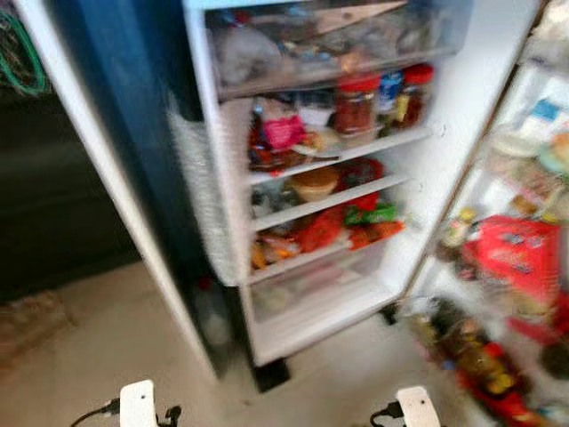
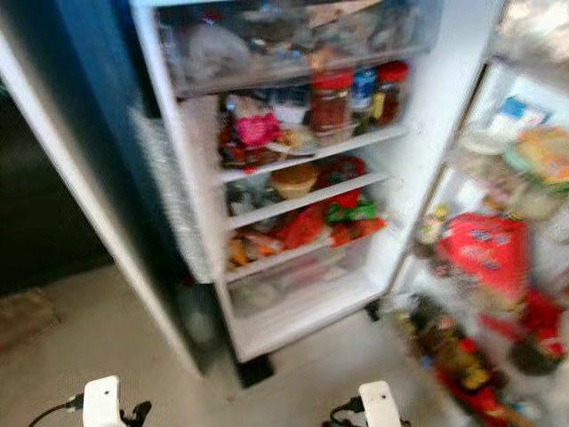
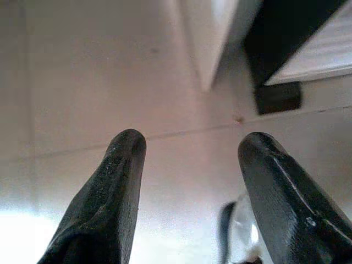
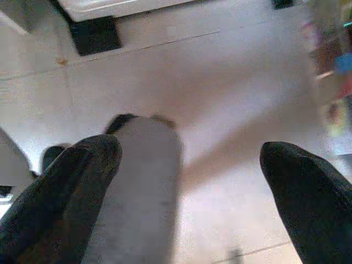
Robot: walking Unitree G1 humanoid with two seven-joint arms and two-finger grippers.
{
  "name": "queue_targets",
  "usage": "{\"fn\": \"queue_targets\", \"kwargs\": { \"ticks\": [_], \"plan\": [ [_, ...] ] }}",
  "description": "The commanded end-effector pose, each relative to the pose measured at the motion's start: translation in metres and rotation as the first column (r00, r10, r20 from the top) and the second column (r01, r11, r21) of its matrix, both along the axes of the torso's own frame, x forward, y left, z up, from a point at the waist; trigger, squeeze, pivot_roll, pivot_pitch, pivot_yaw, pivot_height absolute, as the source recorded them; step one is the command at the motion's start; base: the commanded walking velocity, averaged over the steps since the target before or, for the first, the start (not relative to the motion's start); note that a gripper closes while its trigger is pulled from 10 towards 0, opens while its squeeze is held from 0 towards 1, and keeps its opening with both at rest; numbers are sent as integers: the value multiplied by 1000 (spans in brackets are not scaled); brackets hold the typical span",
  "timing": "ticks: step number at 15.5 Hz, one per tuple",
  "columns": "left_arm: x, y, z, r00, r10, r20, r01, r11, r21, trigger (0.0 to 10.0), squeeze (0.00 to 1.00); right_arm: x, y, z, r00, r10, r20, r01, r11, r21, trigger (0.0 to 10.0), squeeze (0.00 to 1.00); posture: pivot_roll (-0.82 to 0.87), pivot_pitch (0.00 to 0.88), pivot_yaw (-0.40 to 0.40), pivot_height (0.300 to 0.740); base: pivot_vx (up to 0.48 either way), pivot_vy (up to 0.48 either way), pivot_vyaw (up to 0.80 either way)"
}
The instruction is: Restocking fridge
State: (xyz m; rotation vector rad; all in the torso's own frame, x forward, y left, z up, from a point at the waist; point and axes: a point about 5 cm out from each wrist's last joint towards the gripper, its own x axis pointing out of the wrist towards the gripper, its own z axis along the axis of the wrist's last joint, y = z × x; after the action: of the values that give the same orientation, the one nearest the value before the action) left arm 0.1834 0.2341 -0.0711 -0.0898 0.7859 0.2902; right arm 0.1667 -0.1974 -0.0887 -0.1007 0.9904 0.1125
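Note:
The fridge (image 1: 444, 169) stands open before me, blurred. Its white shelves hold red-lidded jars (image 1: 356, 102), a pink packet (image 1: 283, 131), a tan bowl (image 1: 315, 182) and red and green packets (image 1: 356, 218). Below them is a clear drawer (image 1: 311, 285). The open door at the right carries a red packet (image 1: 518, 253) and bottles (image 1: 476, 356). Both arms hang low, their white wrists (image 1: 138, 405) (image 1: 418, 407) at the picture's bottom edge. My left gripper (image 3: 192, 146) and right gripper (image 4: 192, 154) point at the floor, each open with nothing between the fingers.
Beige tiled floor (image 1: 107, 347) lies in front of the fridge. A dark blue panel (image 1: 124, 133) edges the fridge on the left, with dark furniture (image 1: 44, 196) beyond it. A blurred grey shape (image 4: 148, 181) sits under the right gripper.

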Motion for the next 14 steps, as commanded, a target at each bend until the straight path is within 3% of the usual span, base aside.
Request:
{"fn": "queue_targets", "kwargs": {
  "ticks": [1, 4, 7, 12, 14],
  "plan": [
    [-2, -7, -3, 1000, -17, -21, 17, 1000, -12, 10000, 0, -6, -5, -2, 1000, -8, -21, 8, 1000, -10, 10000, 0, -145, 0, 44, 656, 0, 476, 0],
    [-7, -5, -5, 999, -23, -42, 23, 1000, -11, 10000, 0, -7, -4, -3, 1000, -13, -27, 13, 1000, -6, 10000, 0, -152, 0, 51, 656, 0, 457, 0],
    [-12, -4, -7, 997, -36, -61, 36, 999, -7, 10000, 0, -8, -2, -3, 999, -24, -23, 25, 999, 21, 10000, 0, -155, 0, 58, 656, 0, 89, 0],
    [-17, -8, -11, 996, -35, -83, 33, 999, -31, 10000, 0, -7, -2, -3, 999, -37, -23, 38, 999, 34, 10000, 0, -144, 0, 41, 740, 0, 0, 0],
    [-21, -9, -13, 995, -30, -100, 26, 999, -39, 10000, 0, -7, -3, -2, 999, -41, -22, 42, 998, 37, 10000, 0, -145, 0, 40, 740, 0, 0, 0]
  ]
}}
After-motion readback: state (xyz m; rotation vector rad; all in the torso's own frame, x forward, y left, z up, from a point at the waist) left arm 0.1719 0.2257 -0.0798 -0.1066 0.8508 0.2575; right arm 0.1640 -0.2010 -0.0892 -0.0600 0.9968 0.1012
